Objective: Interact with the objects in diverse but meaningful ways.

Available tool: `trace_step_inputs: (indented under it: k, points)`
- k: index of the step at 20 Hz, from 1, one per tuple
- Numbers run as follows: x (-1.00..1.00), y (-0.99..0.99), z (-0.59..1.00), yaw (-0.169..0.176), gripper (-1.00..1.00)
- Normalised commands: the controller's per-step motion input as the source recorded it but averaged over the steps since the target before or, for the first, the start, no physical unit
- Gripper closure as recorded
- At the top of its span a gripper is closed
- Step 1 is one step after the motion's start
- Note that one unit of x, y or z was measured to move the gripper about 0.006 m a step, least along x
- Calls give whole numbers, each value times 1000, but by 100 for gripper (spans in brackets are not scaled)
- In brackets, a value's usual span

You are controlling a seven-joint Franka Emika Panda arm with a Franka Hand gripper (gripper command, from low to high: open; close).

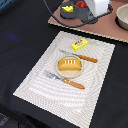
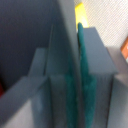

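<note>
A: Black cloth covers the table (image 1: 20,40), and on it lies a big white placemat (image 1: 50,85) with fine stripes, in the middle of the frame. What stands above it?

B: In the upper right there is a brown board (image 1: 107,30). Over the board are two dark grey pots; in one I see a yellow cheese wedge (image 1: 67,8) and in the other a red tomato (image 1: 80,4). The white robot arm (image 1: 100,6) comes down to the pot with the tomato. At the right edge a third pot (image 1: 122,17) shows only partly.

A: And on the placemat?

B: A small plate (image 1: 70,74) in the centre carries the golden-brown bread loaf (image 1: 69,64). A knife (image 1: 80,56) with a wooden handle lies just above the plate, and a fork (image 1: 65,79) with the same handle lies just below it. The yellow butter block (image 1: 79,44) lies near the mat's upper edge.

A: How is the gripper (image 2: 75,85)?

B: In the wrist view the teal pads (image 2: 86,80) stand very close, with the grey pot wall between them, so it seems clamped on the pot rim. The picture is blurred.
</note>
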Motion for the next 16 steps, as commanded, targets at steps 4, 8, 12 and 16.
trace_step_inputs:
  k: [4, 8, 12, 16]
  points:
    - [285, 643, 166, -42, 100]
    - [174, 547, 46, -108, 100]
    - [326, 436, 6, -71, 100]
    - [412, 363, 0, -40, 100]
